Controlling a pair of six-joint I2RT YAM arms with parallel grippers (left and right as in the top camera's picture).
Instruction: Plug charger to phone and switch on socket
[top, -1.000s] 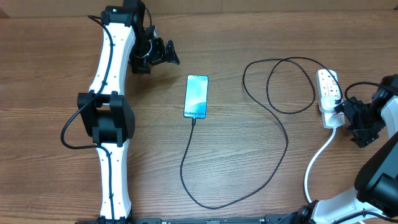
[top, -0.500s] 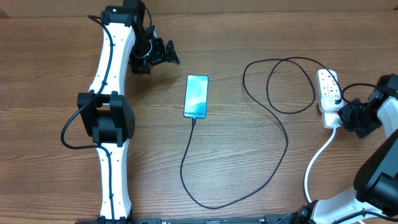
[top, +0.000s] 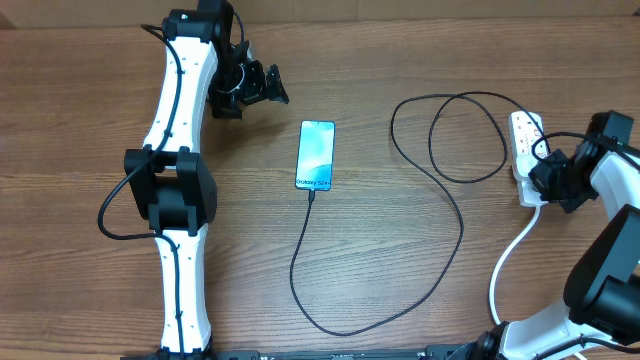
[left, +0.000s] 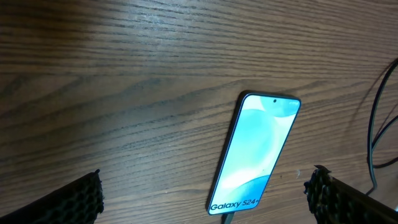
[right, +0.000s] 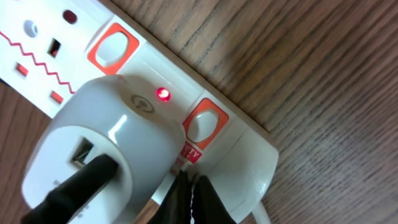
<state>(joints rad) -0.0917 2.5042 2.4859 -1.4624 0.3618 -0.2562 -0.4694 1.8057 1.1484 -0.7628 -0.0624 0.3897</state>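
Note:
The phone (top: 315, 154) lies face up mid-table, its cyan screen (left: 258, 152) lit. The thin black charger cable (top: 462, 225) meets the phone's bottom edge, loops toward the front and runs back to the white socket (top: 522, 128) at the right edge. My right gripper (top: 546, 180) is shut on nothing. Its fingertips (right: 189, 186) touch the socket (right: 249, 155) just below an orange-framed switch (right: 205, 121). A red light (right: 163, 94) glows beside a white adapter (right: 106, 143) plugged into the socket. My left gripper (top: 262, 88) is open behind and left of the phone, and its fingers (left: 81, 199) are apart from it.
The thick white cord (top: 510, 265) of the socket runs toward the front. A second orange-framed switch (right: 113, 48) sits further along the strip. The left arm (top: 180, 190) stretches along the table's left side.
My right gripper has shut and moved left onto the near end of the socket. The left arm, phone and cable have not moved.

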